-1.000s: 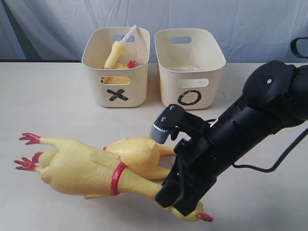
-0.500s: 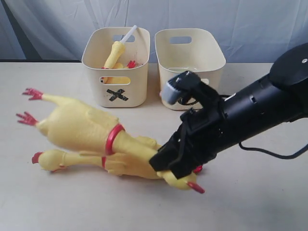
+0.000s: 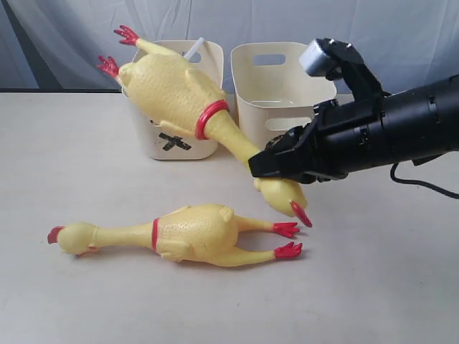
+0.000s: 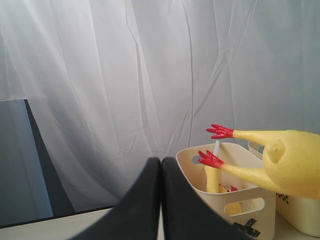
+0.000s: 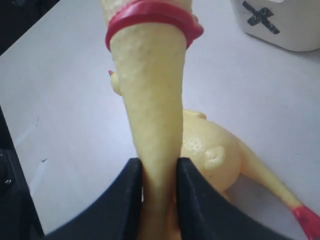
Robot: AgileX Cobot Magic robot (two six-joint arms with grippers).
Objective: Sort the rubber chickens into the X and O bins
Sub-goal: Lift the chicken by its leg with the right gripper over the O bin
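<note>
Exterior view: the X bin (image 3: pixel 161 147) has a white stick (image 3: pixel 194 48) leaning out over its rim. The rest of its inside is hidden behind the large chicken (image 3: pixel 168 86). The O bin (image 3: pixel 283 93) stands just beside it on the right. The right gripper (image 3: pixel 264 169) is clamped on the large chicken's neck, with the body raised in front of the X bin, feet up and head hanging below the jaws. A second chicken (image 3: pixel 190 233) lies on the table (image 3: pixel 86 301), head to the left. One second ago the large chicken lay across it; now it is clear of the table

Left wrist view: the X bin holds a slim chicken (image 4: pixel 211 180) propped upright beside the stick. The left gripper (image 4: pixel 161 165) grasps nothing, its fingers pressed together before the curtain (image 4: pixel 100 75)

Right wrist view: the fingers (image 5: pixel 127 200) squeeze the neck below its red collar, with the second chicken underneath
</note>
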